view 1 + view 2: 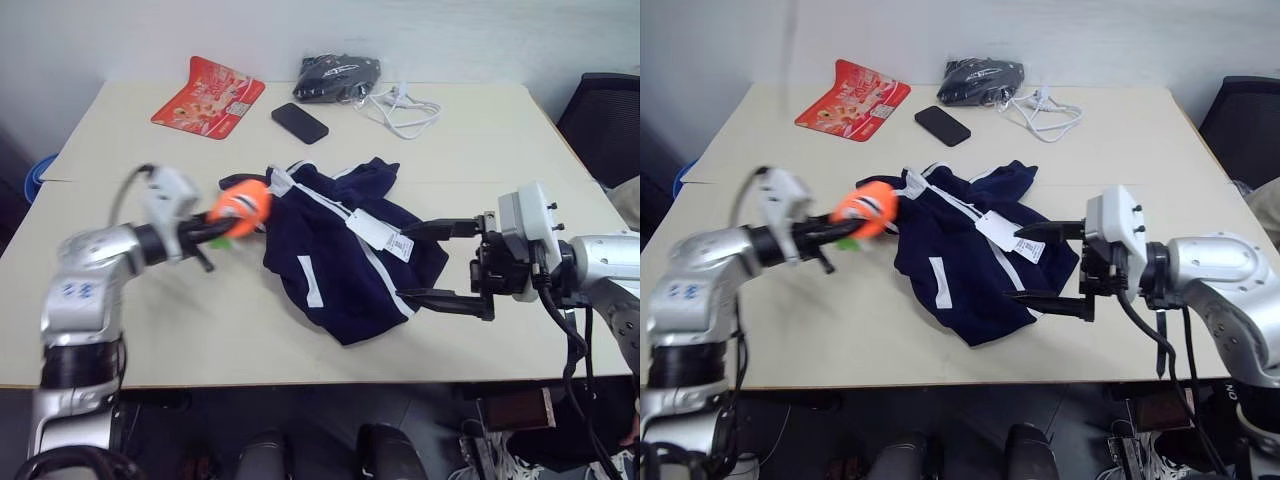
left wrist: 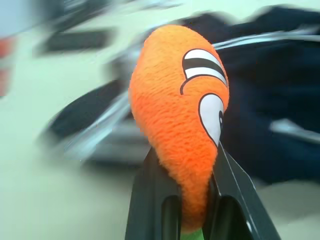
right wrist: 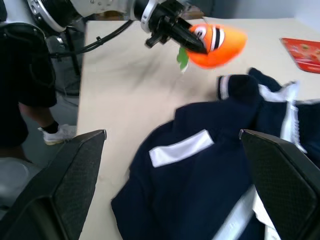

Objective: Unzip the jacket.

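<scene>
Left arm holding an orange toy beside the jacket; zipper not yet touched.

The jacket [image 1: 345, 250] lies crumpled at the centre of the frame on the table [image 1: 480, 140], white tags [image 1: 380, 232] on top, its white zipper line running down the middle of the heap. The left gripper [image 1: 222, 228], at centre left, is closed on an orange plush toy [image 1: 242, 205] pinched by its narrow end, just beside the collar. The right gripper [image 1: 440, 265], at centre right, stands wide open and empty, its fingers bracketing the jacket's right edge; whether they touch the cloth is hard to say. To do this step well, the toy should probably be set down well away from the garment, freeing that claw. Then one gripper should pin the cloth near the collar while the other finds the zipper pull, which I cannot make out here.
</scene>
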### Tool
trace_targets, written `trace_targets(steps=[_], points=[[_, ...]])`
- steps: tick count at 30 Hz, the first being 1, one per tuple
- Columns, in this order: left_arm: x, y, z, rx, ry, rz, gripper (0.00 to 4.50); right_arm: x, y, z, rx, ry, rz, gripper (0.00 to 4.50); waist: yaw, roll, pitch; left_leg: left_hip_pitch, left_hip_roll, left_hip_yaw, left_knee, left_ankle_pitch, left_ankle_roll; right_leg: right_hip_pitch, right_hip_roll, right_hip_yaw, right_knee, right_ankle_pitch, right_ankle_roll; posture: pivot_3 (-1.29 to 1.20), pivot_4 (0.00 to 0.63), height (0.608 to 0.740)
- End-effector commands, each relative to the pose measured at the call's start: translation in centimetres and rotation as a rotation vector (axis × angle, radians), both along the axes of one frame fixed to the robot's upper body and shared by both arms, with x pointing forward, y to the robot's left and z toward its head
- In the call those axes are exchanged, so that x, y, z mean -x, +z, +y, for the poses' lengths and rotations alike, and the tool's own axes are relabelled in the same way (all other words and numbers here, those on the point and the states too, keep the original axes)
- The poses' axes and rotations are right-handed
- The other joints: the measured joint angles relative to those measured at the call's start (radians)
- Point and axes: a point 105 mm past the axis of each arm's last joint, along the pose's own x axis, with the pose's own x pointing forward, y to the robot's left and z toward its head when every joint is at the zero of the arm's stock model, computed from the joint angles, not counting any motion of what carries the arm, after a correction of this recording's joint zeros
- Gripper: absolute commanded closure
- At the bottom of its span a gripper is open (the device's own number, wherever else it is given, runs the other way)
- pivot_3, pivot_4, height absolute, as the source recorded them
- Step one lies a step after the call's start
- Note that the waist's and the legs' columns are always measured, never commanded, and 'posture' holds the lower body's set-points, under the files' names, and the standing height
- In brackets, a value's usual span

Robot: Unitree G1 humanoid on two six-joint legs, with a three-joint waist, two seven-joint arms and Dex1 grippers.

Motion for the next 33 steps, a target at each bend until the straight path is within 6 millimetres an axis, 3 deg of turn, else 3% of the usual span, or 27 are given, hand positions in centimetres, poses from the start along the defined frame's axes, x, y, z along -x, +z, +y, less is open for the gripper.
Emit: trace_targets(steps=[1,5,10,17,24,30,33], points=[[3.3,0.3,8.4,0.122,0.521,-0.046,4.38,0.1,0.1,0.7,-0.011,0.054,-0.010,0.00,0.006,-0.001,-0.001,0.000,0.000,0.000,0.000,0.000,0.000,0.000,0.000,0.000,0.000,0.000,0.000,0.00,0.150,0.740],[7.0,-3.7,13.3,0.175,0.857,0.031,4.38,-0.3,-0.3,1.4,-0.018,0.085,-0.006,0.00,0.021,-0.004,-0.002,0.000,-0.001,-0.002,0.001,0.000,0.001,0.002,-0.002,0.000,0.000,0.000,0.000,0.00,0.150,0.740],[9.0,-6.6,14.1,0.202,0.959,0.116,4.38,-0.6,-0.4,1.9,-0.017,0.118,0.005,0.00,0.032,-0.009,-0.005,0.000,-0.001,-0.003,0.001,0.000,0.001,0.002,-0.002,-0.002,0.000,0.000,0.000,0.00,0.150,0.740],[9.0,-7.8,13.8,0.237,0.925,0.158,2.16,-0.9,-0.2,2.1,-0.019,0.130,0.007,0.00,0.028,-0.009,-0.005,0.001,-0.001,-0.003,0.000,-0.001,0.000,0.003,-0.002,-0.002,-0.001,0.000,0.000,0.00,0.150,0.740],[9.7,-6.3,14.3,0.204,0.914,0.127,0.02,-1.0,-0.4,1.8,-0.014,0.113,0.009,0.00,0.026,-0.009,-0.005,0.001,-0.001,-0.002,0.000,-0.001,0.000,0.003,-0.001,-0.002,-0.001,0.000,0.000,0.00,0.150,0.740],[10.2,-3.7,15.4,0.116,0.850,0.171,0.02,-0.9,-0.8,1.4,-0.011,0.075,0.016,0.00,0.026,-0.009,-0.005,0.001,-0.001,-0.002,0.000,-0.001,-0.001,0.002,-0.001,-0.001,-0.001,0.000,0.000,0.00,0.150,0.740],[9.7,-1.2,13.8,0.068,0.674,0.206,0.02,-0.9,-1.8,0.7,0.024,0.016,0.015,0.00,0.028,-0.009,-0.005,0.001,-0.001,-0.001,-0.001,-0.001,-0.001,0.001,-0.001,-0.001,-0.001,0.000,-0.001,0.00,0.150,0.740]])
